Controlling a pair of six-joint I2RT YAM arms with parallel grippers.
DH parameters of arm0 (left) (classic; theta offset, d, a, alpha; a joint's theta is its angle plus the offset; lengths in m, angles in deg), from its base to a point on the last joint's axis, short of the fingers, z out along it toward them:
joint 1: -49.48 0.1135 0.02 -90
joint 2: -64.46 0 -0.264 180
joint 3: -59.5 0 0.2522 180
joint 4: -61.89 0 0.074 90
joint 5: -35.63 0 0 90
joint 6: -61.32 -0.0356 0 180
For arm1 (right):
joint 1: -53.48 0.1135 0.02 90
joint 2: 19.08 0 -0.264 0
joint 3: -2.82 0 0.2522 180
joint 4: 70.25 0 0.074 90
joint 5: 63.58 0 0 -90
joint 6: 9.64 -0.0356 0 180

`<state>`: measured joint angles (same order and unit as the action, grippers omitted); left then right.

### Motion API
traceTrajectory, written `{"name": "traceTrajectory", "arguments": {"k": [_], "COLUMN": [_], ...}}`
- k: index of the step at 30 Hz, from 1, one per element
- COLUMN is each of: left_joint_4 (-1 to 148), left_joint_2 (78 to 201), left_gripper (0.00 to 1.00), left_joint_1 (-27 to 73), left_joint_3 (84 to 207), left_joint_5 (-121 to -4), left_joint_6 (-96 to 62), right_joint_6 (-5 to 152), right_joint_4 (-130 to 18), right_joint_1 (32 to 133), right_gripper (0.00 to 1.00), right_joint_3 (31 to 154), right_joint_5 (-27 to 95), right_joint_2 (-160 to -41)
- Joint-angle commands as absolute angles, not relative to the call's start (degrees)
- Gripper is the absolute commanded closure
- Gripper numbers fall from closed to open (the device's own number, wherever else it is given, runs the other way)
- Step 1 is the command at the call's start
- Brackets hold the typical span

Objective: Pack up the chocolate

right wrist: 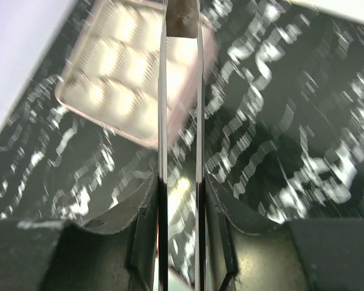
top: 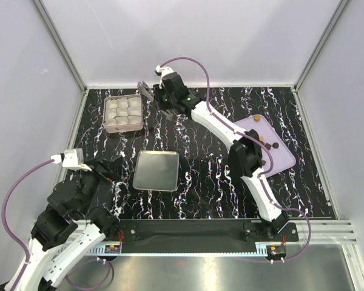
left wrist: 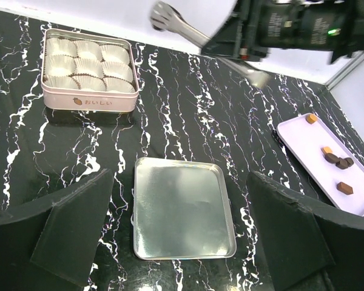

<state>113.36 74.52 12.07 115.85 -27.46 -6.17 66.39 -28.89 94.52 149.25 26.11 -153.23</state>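
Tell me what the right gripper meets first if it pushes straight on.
Likely the pink tin of paper cups; the tongs in the right gripper, holding a chocolate, point there. Depth unclear.

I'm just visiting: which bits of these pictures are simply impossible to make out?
1. Right wrist view: motion blur smears the tin; its paper cups can't be counted.
2. Right wrist view: the dark lump in the tongs is blurred, right at the top edge.
3. Top view: chocolates on the purple tray are too small to count; the right arm covers part.
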Motion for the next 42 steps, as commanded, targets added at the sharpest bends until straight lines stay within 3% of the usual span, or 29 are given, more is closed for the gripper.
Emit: {"name": "traceTrajectory", "arguments": {"k": [1,11,30,42], "left_joint_4": [111.2,110.5,110.4,110.3], "left_joint_2": [74.1,75.0,75.4,75.5], "left_gripper": [0.01,0.01,0.01,0.01], "left_joint_1": [12.1,12.1,12.1,12.1], "left_joint_3": [115.6,115.5,115.5,115.5], "left_joint_5": [-25.6,-27.4,-27.4,-27.4], "left_joint_6": [-5.7,-6.2,-6.3,-6.4], "right_joint_6": [67.4,69.7,74.5,77.1], "right_joint_4": [-40.2,-50.0,-49.7,-50.2], "right_joint_1": [95.5,96.2,96.5,96.5], "right_gripper": [0.7,0.7,0.66,0.57], "right_joint_3": [154.7,156.3,158.2,158.3], "right_joint_5": [29.8,31.1,27.7,25.4], "right_joint_2": [-158.6,-165.4,-171.1,-172.1]}}
